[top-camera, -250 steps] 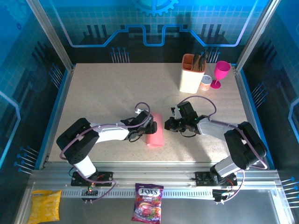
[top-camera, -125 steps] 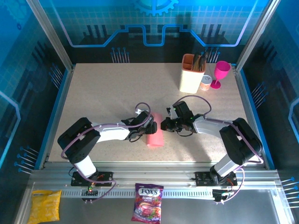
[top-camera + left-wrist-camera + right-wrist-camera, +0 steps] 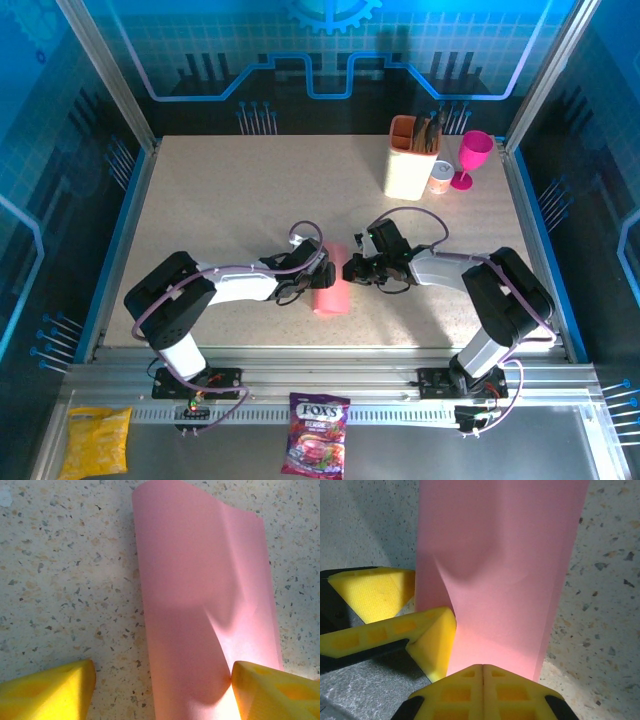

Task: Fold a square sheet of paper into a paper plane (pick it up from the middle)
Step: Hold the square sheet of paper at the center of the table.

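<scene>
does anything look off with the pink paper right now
The pink paper looks off: it bows up off the table as a loose curl, with a pinched dent where one finger of the left arm's open jaws presses its edge.

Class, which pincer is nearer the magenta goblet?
Right. The right pincer, shut beside the pink paper, is left of the magenta goblet; the left pincer, open, is farther left across that paper.

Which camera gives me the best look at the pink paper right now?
Left wrist: the pink paper shows its far edge, both long sides and a dent in its surface. The right wrist view has it close but cropped at the top. The top view has it small and far off.
</scene>
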Robot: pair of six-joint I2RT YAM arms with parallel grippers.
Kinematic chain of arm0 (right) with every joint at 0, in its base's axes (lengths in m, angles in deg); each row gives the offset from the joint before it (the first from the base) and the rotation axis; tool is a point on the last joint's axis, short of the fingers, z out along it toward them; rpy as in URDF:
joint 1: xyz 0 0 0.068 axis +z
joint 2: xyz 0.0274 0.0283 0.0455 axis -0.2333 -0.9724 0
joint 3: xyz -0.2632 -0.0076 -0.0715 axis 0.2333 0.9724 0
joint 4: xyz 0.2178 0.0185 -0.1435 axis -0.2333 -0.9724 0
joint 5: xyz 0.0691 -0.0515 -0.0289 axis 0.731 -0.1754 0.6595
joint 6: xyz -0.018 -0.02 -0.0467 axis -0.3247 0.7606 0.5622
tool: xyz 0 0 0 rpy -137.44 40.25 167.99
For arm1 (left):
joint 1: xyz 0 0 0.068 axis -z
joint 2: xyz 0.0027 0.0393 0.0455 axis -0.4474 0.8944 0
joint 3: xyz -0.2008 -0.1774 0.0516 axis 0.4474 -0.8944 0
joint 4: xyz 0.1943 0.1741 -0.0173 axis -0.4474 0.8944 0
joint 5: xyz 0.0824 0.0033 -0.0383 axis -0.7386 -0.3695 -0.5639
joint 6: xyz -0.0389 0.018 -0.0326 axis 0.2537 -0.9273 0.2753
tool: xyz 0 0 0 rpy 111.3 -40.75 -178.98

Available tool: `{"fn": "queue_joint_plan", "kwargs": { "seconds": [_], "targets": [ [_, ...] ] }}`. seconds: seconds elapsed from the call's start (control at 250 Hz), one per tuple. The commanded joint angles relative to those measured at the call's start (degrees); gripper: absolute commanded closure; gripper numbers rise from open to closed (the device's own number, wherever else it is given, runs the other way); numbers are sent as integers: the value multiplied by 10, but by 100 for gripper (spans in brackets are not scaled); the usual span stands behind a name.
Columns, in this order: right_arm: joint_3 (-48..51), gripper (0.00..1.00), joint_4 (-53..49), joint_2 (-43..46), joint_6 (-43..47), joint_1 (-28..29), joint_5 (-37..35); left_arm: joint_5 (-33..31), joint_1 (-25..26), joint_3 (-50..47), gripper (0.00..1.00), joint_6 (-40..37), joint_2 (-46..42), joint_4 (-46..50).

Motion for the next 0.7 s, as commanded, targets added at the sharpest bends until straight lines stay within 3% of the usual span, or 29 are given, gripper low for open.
{"fn": "queue_joint_plan", "kwargs": {
  "seconds": [0.0,0.304,0.699],
  "targets": [
    [-7,100,-2,10,-6,0,-9,-4,3,-7,27,-7,12,-10],
    [36,100,-25,116,-29,-57,-76,-1,3,-13,27,-8,12,-16],
    [36,100,17,71,-41,-23,-40,0,3,-11,27,-15,19,-19]
  ]
}}
